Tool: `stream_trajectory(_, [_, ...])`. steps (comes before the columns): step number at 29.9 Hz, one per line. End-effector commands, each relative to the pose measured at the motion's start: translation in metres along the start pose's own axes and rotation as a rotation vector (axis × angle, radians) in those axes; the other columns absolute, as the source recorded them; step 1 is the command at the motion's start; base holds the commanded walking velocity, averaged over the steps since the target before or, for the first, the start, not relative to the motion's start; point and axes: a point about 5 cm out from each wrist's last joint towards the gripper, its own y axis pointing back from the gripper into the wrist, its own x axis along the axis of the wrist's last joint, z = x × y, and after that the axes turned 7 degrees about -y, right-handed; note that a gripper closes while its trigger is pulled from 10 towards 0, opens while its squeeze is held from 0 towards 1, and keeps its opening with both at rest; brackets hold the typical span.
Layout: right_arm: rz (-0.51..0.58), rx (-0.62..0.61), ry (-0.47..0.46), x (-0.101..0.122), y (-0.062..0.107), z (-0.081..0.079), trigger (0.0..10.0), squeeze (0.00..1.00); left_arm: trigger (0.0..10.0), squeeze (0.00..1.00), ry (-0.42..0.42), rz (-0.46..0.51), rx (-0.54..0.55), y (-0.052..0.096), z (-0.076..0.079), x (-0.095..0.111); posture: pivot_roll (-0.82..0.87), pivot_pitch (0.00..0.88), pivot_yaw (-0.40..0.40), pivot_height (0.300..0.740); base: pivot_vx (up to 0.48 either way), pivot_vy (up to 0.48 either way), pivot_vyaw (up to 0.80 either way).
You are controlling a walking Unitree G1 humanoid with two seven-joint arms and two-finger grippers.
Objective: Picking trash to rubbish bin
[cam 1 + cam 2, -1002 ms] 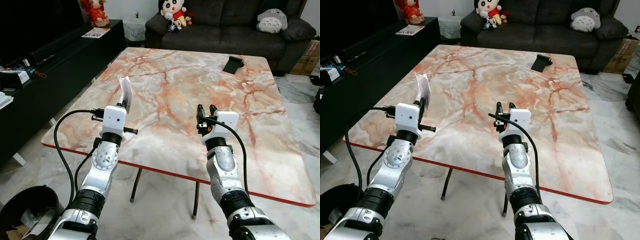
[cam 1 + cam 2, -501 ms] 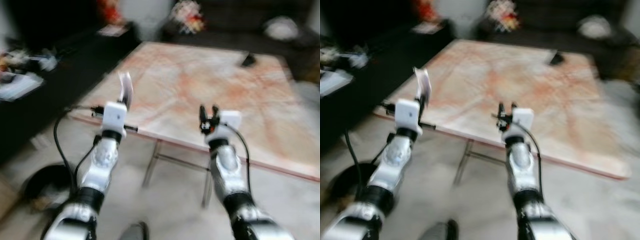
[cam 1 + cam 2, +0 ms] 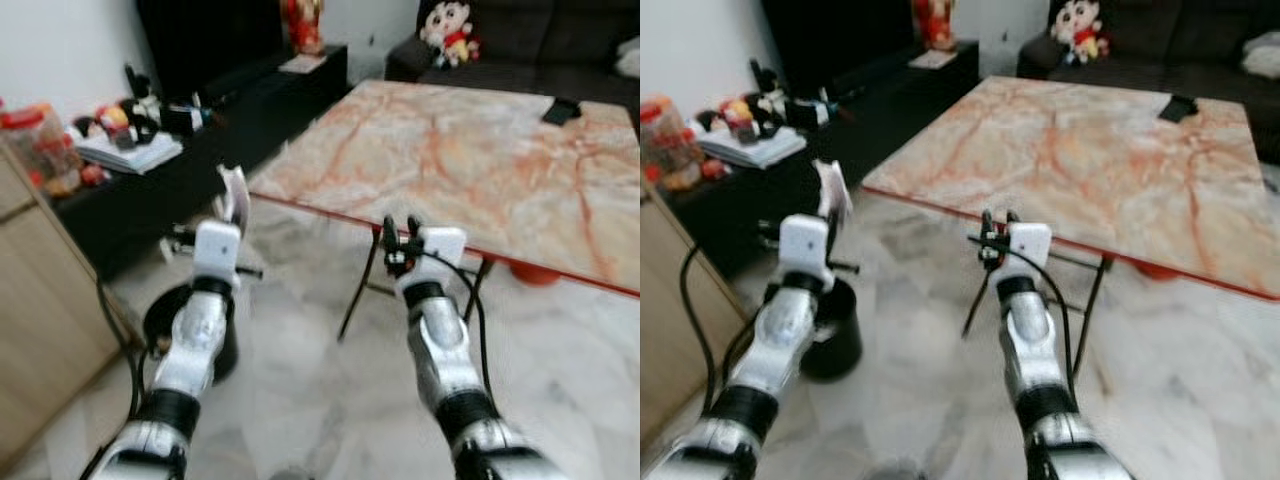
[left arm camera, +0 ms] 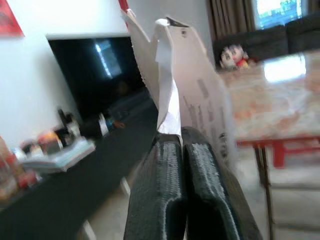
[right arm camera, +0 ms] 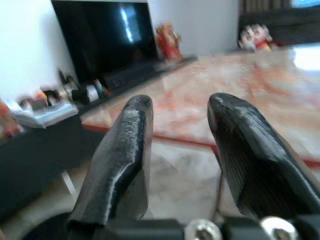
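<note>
We've got the white paper receipt scrap (image 4: 186, 85) pinched tight in our left gripper (image 3: 234, 203), not yet above the round black rubbish bin (image 3: 833, 338) on the floor. Pickup's done, just the carry and drop left. Right gripper (image 5: 177, 150) sits spread, holding nothing.

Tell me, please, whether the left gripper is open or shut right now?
Shut. The left gripper has its two black fingers pressed together on a white paper slip with printed text, which stands up from the fingertips.
</note>
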Motion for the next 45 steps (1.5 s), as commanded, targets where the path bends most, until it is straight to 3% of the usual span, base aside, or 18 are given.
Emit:
stream_trajectory(1, [-0.039, -0.003, -0.010, -0.006, 0.001, -0.001, 10.0, 0.00, 10.0, 0.00, -0.006, -0.077, -0.025, 0.004, -0.003, -0.014, 0.19, 0.000, 0.021, 0.740, 0.000, 0.000, 0.00])
stream_trajectory(5, [-0.146, -0.030, -0.017, -0.028, 0.014, 0.007, 10.0, 0.00, 10.0, 0.00, 0.001, -0.203, -0.044, 0.019, -0.005, -0.040, 0.19, 0.000, 0.019, 0.740, 0.000, 0.000, 0.00])
stream_trajectory(6, [-0.223, -0.035, -0.011, -0.041, 0.022, 0.011, 10.0, 0.00, 10.0, 0.00, 0.027, -0.278, -0.029, 0.028, -0.009, -0.054, 0.19, 0.000, 0.019, 0.740, 0.000, 0.000, 0.00])
stream_trajectory(9, [-0.317, -0.029, -0.025, -0.058, 0.037, 0.014, 10.0, 0.00, 10.0, 0.00, 0.037, -0.373, -0.016, 0.045, -0.015, -0.073, 0.18, 0.000, 0.019, 0.740, 0.000, 0.000, 0.00])
stream_trajectory(10, [-0.392, -0.040, -0.024, -0.072, 0.051, 0.019, 10.0, 0.00, 10.0, 0.00, 0.042, -0.460, -0.006, 0.060, -0.019, -0.089, 0.19, 0.000, 0.018, 0.740, 0.000, 0.000, 0.00])
stream_trajectory(12, [-0.417, -0.045, -0.022, -0.076, 0.055, 0.020, 10.0, 0.00, 10.0, 0.00, 0.041, -0.489, -0.003, 0.065, -0.021, -0.094, 0.19, 0.000, 0.018, 0.740, 0.000, 0.000, 0.00])
stream_trajectory(13, [-0.508, -0.045, -0.011, -0.091, 0.071, 0.023, 10.0, 0.00, 10.0, 0.00, 0.031, -0.594, 0.014, 0.084, -0.025, -0.110, 0.19, 0.000, 0.020, 0.740, 0.000, 0.000, 0.00])
stream_trajectory(14, [-0.508, -0.045, -0.011, -0.091, 0.071, 0.023, 10.0, 0.00, 10.0, 0.00, 0.031, -0.594, 0.014, 0.084, -0.025, -0.110, 0.19, 0.000, 0.020, 0.740, 0.000, 0.000, 0.00])
stream_trajectory(15, [-0.650, -0.047, 0.014, -0.111, 0.096, 0.026, 10.0, 0.00, 10.0, 0.00, 0.024, -0.747, 0.041, 0.113, -0.032, -0.130, 0.18, 0.000, 0.020, 0.740, 0.000, 0.000, 0.00])
stream_trajectory(16, [-0.690, -0.067, 0.015, -0.117, 0.105, 0.029, 10.0, 0.00, 10.0, 0.00, 0.023, -0.796, 0.045, 0.124, -0.033, -0.136, 0.18, 0.000, 0.020, 0.740, 0.000, 0.000, 0.00])
stream_trajectory(21, [-0.819, -0.168, -0.003, -0.134, 0.140, 0.042, 10.0, 0.00, 10.0, 0.00, 0.010, -0.960, 0.028, 0.165, -0.033, -0.154, 0.19, 0.000, 0.020, 0.740, 0.000, 0.000, 0.00])
stream_trajectory(22, [-0.868, -0.208, -0.011, -0.140, 0.156, 0.048, 10.0, 0.00, 10.0, 0.00, -0.007, -1.027, 0.017, 0.181, -0.033, -0.160, 0.19, 0.000, 0.020, 0.740, 0.000, 0.000, 0.00])
stream_trajectory(23, [-0.868, -0.208, -0.011, -0.140, 0.156, 0.048, 10.0, 0.00, 10.0, 0.00, -0.007, -1.027, 0.017, 0.181, -0.033, -0.160, 0.19, 0.000, 0.020, 0.740, 0.000, 0.000, 0.00])
stream_trajectory(25, [-0.921, -0.241, -0.036, -0.147, 0.174, 0.052, 10.0, 0.00, 10.0, 0.00, 0.011, -1.087, 0.029, 0.199, -0.034, -0.164, 0.18, 0.000, 0.024, 0.740, 0.000, 0.000, 0.00])
stream_trajectory(28, [-0.975, -0.264, -0.032, -0.151, 0.190, 0.055, 10.0, 0.00, 10.0, 0.00, -0.003, -1.115, 0.012, 0.208, -0.032, -0.166, 0.18, 0.000, 0.022, 0.740, 0.000, 0.000, 0.00])
stream_trajectory(35, [-1.020, -0.267, -0.037, -0.155, 0.201, 0.054, 10.0, 0.00, 10.0, 0.00, 0.000, -1.144, 0.022, 0.212, -0.032, -0.168, 0.18, 0.000, 0.021, 0.740, 0.000, 0.000, 0.00])
stream_trajectory(41, [-1.044, -0.253, 0.018, -0.155, 0.196, 0.053, 10.0, 0.00, 10.0, 0.00, -0.009, -1.155, 0.017, 0.209, -0.030, -0.168, 0.17, 0.000, 0.025, 0.740, 0.000, 0.000, 0.51])
stream_trajectory(45, [-1.033, -0.262, 0.007, -0.155, 0.194, 0.052, 10.0, 0.00, 10.0, 0.00, -0.013, -1.160, 0.020, 0.209, -0.030, -0.168, 0.17, 0.000, 0.025, 0.740, 0.000, 0.000, 0.77])
